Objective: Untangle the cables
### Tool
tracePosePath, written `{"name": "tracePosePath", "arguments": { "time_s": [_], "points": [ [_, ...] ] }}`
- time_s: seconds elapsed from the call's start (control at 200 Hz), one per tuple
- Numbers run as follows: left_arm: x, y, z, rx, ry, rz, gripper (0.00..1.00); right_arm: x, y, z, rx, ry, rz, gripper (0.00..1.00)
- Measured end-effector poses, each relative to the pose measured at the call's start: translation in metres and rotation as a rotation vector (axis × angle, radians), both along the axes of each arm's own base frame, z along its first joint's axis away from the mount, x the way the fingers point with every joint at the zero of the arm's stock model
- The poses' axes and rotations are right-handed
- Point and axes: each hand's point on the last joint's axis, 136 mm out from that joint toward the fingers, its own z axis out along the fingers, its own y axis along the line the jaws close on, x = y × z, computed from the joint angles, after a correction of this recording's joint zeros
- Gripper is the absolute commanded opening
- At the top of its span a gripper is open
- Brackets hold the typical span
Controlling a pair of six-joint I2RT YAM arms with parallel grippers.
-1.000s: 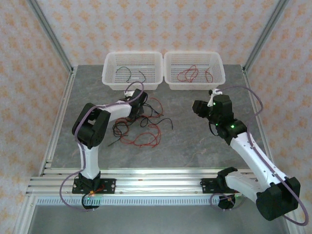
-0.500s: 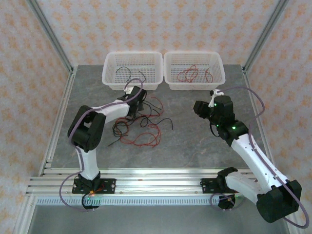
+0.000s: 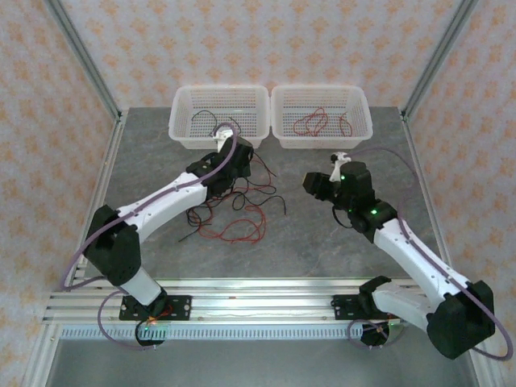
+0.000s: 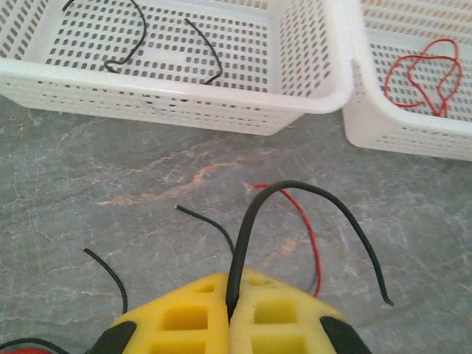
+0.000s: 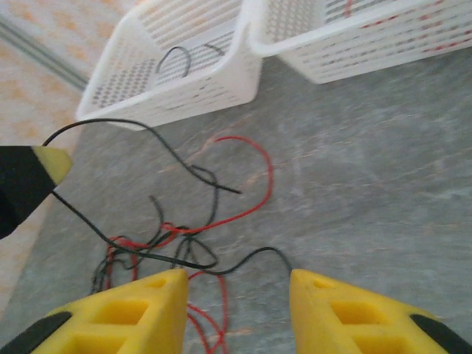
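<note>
Grey marbled tabletop (image 3: 322, 250) underneath it all, with the silver aluminium rail (image 3: 258, 300) along the bottom of the overhead frame and both arms reaching up from it. Right of centre, your right gripper (image 3: 316, 184) hovers above the stone, yellow jaws partly apart and gripping nothing; its wrist view looks across at the heap.

Left of centre lies the tangle of thin red and black wires (image 3: 230, 219), spread loosely on the table, strands crossing and looping through each other. Just above it in the frame, your left gripper (image 3: 234, 159) has its jaws pressed right together on one thin black wire (image 4: 295, 185). A length of it arches forward from the pinch, and the free end curls down on the right.

Decent hold, I'd say. These strands look feather-light, springy and curly, smooth enough to slide out of a loose pinch, and apt to drag neighbours along. Take them near a free end or a clear loop, and lift slowly.

Further up, at the upper middle, the white perforated plastic left basket (image 3: 193, 142) holds loose black wires (image 3: 214, 121). The matching right basket (image 3: 314, 142), rims meeting, holds loose red wires (image 3: 310, 123). Behind them, peach patterned wallpaper (image 3: 242, 40) and a slanting aluminium frame post (image 3: 83, 56) close off the cell.
</note>
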Motion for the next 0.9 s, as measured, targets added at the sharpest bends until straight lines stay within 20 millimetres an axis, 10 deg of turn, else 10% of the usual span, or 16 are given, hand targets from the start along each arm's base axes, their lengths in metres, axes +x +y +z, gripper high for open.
{"name": "tracePosePath", "arguments": {
  "time_s": [0.23,0.47,0.641,0.901],
  "points": [
    [-0.016,-0.001,0.024,0.0,-0.023,-0.012,0.0,-0.001,0.047,-0.014,0.083,0.031,0.078,0.4],
    [-0.009,0.007,0.075,0.009,-0.099,0.028,0.0,0.0,0.045,-0.022,0.125,0.033,0.021,0.4],
    [0.017,0.018,0.119,0.024,-0.176,0.081,0.0,-0.002,0.037,-0.012,0.143,0.0,-0.014,0.4],
    [0.082,0.055,0.129,0.11,-0.181,0.168,0.0,-0.007,0.03,-0.01,0.154,-0.012,-0.033,0.4]
  ]
}}
